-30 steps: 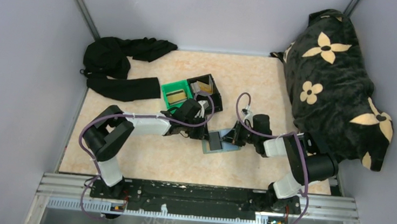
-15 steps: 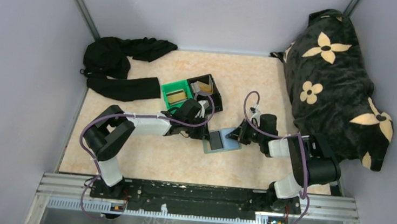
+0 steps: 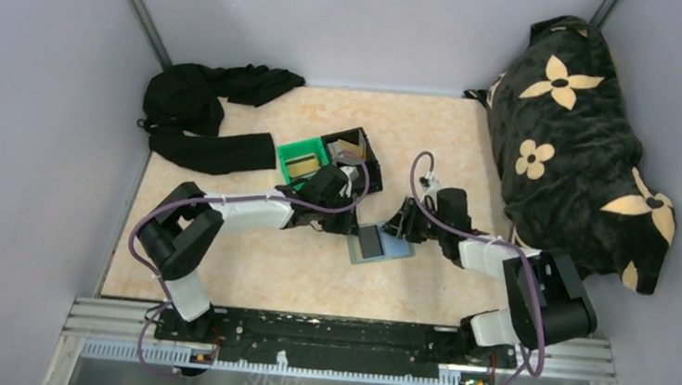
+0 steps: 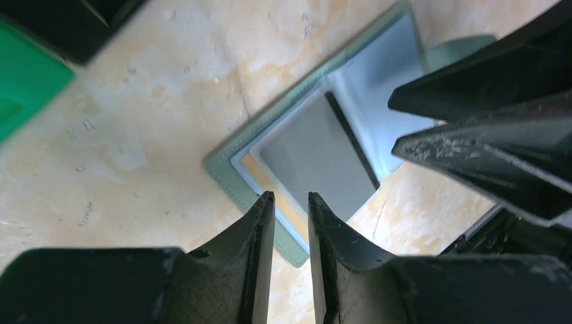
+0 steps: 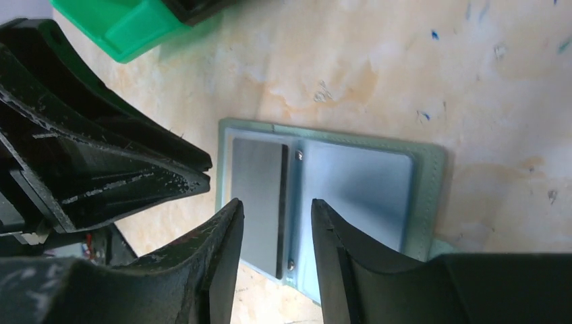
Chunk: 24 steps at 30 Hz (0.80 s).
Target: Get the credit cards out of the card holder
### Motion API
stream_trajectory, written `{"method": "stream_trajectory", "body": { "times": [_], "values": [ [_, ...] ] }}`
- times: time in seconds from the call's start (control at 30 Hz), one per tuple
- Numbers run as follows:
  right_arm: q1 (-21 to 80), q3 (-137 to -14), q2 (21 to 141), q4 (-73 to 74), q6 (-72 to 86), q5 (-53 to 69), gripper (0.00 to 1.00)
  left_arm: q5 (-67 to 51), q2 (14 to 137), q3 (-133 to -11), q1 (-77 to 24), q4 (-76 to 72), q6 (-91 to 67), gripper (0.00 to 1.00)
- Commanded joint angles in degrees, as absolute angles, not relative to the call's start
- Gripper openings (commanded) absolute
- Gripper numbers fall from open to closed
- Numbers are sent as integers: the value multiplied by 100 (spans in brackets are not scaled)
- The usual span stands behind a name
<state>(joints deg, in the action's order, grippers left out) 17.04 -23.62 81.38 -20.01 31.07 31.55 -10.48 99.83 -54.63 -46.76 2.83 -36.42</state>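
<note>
Holding a grey credit card, the open card holder is not emptied; tan cards lie in the green bin and black bin. Left hand hovers barely parted, right hand wider, both empty.

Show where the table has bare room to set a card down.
Free: the near strip between the card holder and the base rail; the far stretch between the black bin and the blanket. Crowded: the card holder, where left gripper and right gripper meet.

Light was soft and even from above, top view looked bright and sharp, only faint shadows lay on the table, a pale shine sat on the card holder, the green bin looked blurry at the edge.
</note>
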Motion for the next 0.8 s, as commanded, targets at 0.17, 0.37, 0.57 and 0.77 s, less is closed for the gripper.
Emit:
{"method": "stream_trajectory", "body": {
  "times": [0.17,0.37,0.57,0.77],
  "values": [
    [2478,-3517,7490,64,1988,1221,57,-243,10015,-6191,-4689,1167,-3608,33],
    [3564,-4086,7855,555,1884,226,69,274,9776,-5904,-4667,1454,-3824,33],
    [3484,-3920,7479,704,2616,-740,39,321,9673,-6005,-4684,1660,-4325,34],
    [2989,-3815,7326,1205,2686,-1119,0,372,9635,-6180,-4771,1731,-4412,35]
  ]
}}
